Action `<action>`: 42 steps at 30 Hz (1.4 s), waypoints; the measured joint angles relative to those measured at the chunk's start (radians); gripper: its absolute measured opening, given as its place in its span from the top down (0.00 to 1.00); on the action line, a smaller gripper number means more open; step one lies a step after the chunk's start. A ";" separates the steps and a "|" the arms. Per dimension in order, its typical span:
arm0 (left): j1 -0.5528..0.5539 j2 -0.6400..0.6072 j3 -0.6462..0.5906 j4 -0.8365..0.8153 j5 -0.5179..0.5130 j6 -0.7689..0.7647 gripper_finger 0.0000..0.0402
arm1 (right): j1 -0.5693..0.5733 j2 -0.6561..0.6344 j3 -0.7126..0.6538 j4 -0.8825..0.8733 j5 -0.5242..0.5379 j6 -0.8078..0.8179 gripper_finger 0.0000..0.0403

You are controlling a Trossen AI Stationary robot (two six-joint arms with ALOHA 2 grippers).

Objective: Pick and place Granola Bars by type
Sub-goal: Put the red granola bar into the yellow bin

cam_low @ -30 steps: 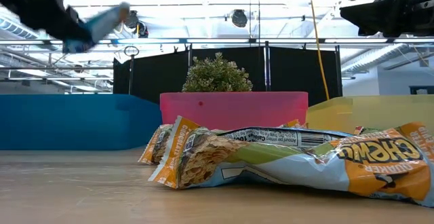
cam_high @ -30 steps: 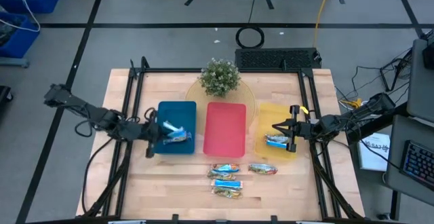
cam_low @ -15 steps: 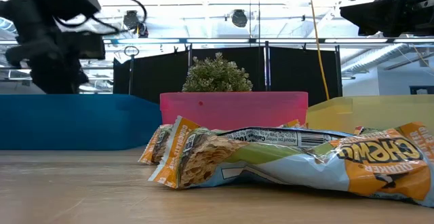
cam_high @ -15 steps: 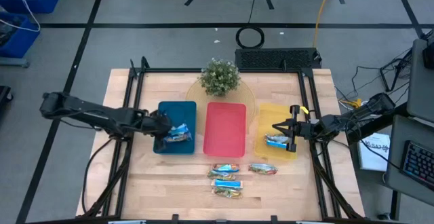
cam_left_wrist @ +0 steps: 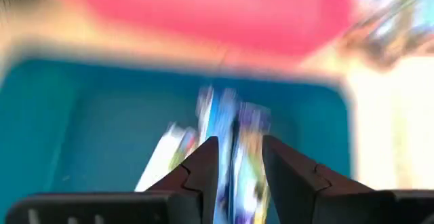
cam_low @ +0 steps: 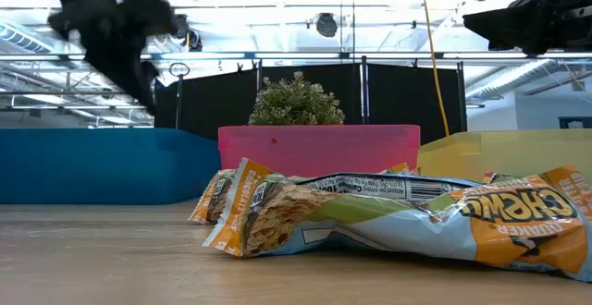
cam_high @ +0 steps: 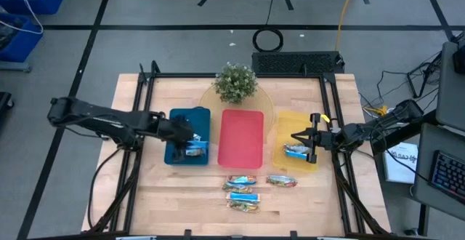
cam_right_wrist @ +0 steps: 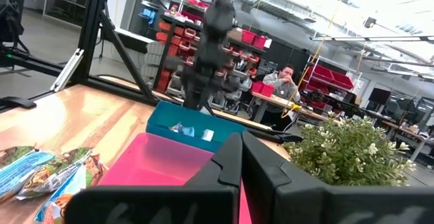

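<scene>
Left gripper [cam_high: 190,140] is reaching farther over the flat blue rectangular tray [cam_high: 178,118] than half a second ago, its fingers slightly apart astride a shiny blue-white crinkled granola bar [cam_left_wrist: 234,157] lying inside. Right gripper [cam_high: 309,148], fingers together, is holding unchanged above the yellow tray [cam_high: 296,121]. Five more bars [cam_high: 243,193] are lying on the wooden table [cam_high: 182,196].

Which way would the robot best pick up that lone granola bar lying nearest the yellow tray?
Probably from straight above, closing the tool across the middle of the lone bar. It lies flat on the table with its long side running left-right, apart from the stacked bars, so the narrow width fits between fingers.
</scene>
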 joint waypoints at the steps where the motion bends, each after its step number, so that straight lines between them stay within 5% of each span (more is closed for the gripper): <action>1: -0.014 -0.023 0.007 0.042 0.000 0.031 0.70 | 0.000 0.000 0.000 0.000 0.000 0.000 1.00; 8: -0.142 -0.303 -0.088 0.446 0.095 0.332 0.75 | 0.000 0.001 0.000 -0.004 0.000 0.007 1.00; 17: -0.181 -0.542 -0.523 0.912 -0.008 0.380 0.98 | 0.000 0.009 0.000 -0.033 0.000 0.011 1.00; 22: -0.181 -0.566 -0.688 1.128 -0.010 0.360 0.98 | 0.000 0.025 0.000 -0.029 0.000 0.011 1.00; 30: -0.181 -0.564 -0.676 1.106 -0.017 0.376 0.94 | 0.000 0.068 0.029 0.048 0.120 -0.018 1.00; 35: -0.181 -0.564 -0.676 1.089 -0.017 0.380 0.91 | 0.006 0.219 0.260 -0.206 0.280 -0.014 1.00; 42: -0.181 -0.564 -0.676 1.115 -0.081 0.384 0.92 | 0.080 0.705 0.789 -0.853 0.421 0.274 0.97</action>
